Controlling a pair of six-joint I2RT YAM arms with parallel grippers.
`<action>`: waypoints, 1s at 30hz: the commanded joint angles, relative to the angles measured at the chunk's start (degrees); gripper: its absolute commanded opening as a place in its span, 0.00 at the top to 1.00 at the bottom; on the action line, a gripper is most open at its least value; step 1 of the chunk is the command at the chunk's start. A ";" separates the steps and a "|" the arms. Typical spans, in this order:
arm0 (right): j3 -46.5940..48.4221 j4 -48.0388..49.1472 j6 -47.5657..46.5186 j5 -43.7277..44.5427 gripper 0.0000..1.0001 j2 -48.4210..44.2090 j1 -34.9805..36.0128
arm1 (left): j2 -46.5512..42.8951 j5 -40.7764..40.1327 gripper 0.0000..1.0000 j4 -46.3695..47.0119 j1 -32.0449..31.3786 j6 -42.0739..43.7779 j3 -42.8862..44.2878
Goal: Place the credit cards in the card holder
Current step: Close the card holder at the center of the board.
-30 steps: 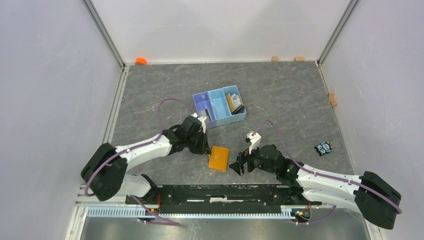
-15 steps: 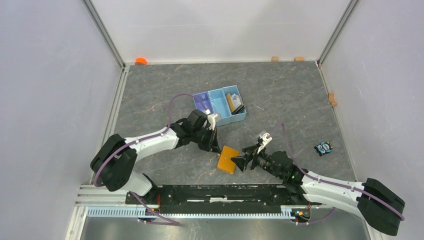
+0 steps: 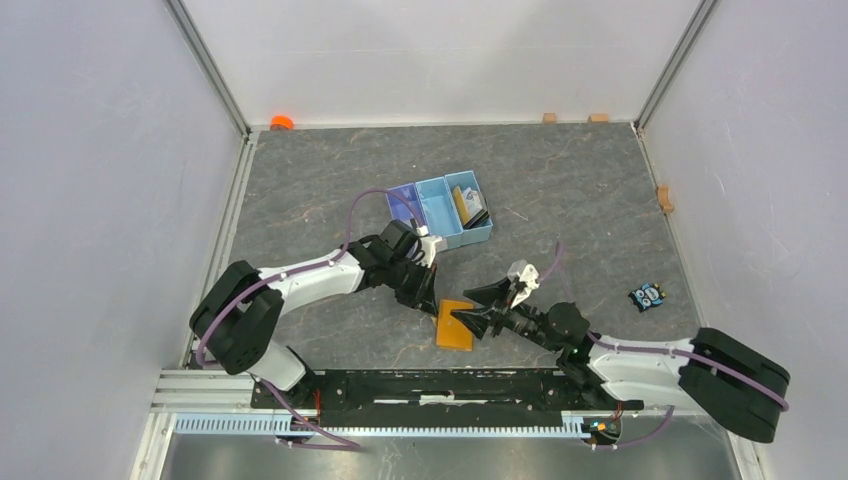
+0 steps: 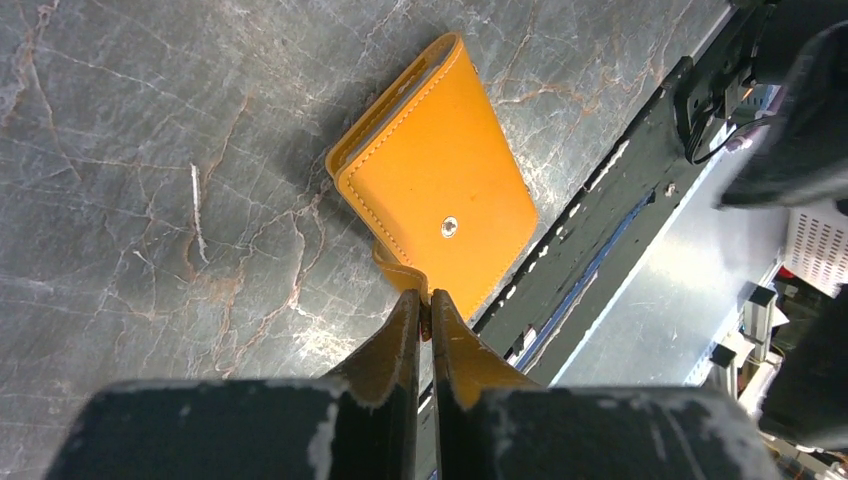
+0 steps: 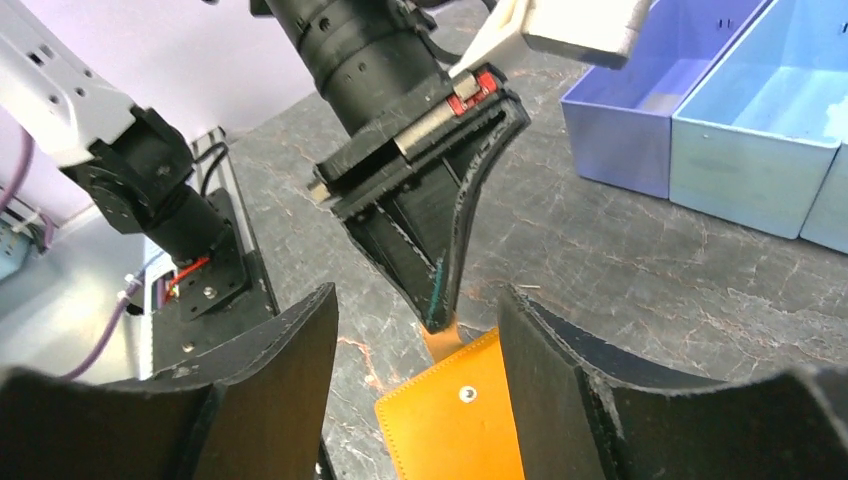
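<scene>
moved: our right arm has risen since a second ago, and the wallet has slid slightly toward 3 o'clock.
left gripper (image 4: 425, 308): we have it pinched together on the wallet's clasp tab (image 4: 398, 272), reaching in from 10 o'clock.
right gripper (image 3: 470, 322): fingers apart, above the wallet.
wallet: closed, on the table (image 3: 300, 190) at 6 o'clock of the tray (image 3: 440, 212).
cards (image 3: 470, 205): in the tray's 3 o'clock compartment.
</scene>
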 commanded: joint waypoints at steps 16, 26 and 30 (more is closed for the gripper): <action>-2.26 19.38 -9.15 12.39 0.34 28.94 9.16 | -2.46 0.17 0.87 -2.11 3.65 -3.67 2.15; 6.41 15.06 -10.96 13.95 0.32 36.33 9.27 | -0.66 2.96 0.85 -1.42 4.13 -5.21 2.11; 9.94 12.70 -11.73 13.80 0.31 38.59 9.21 | 0.44 3.73 0.85 -1.88 4.13 -5.30 2.39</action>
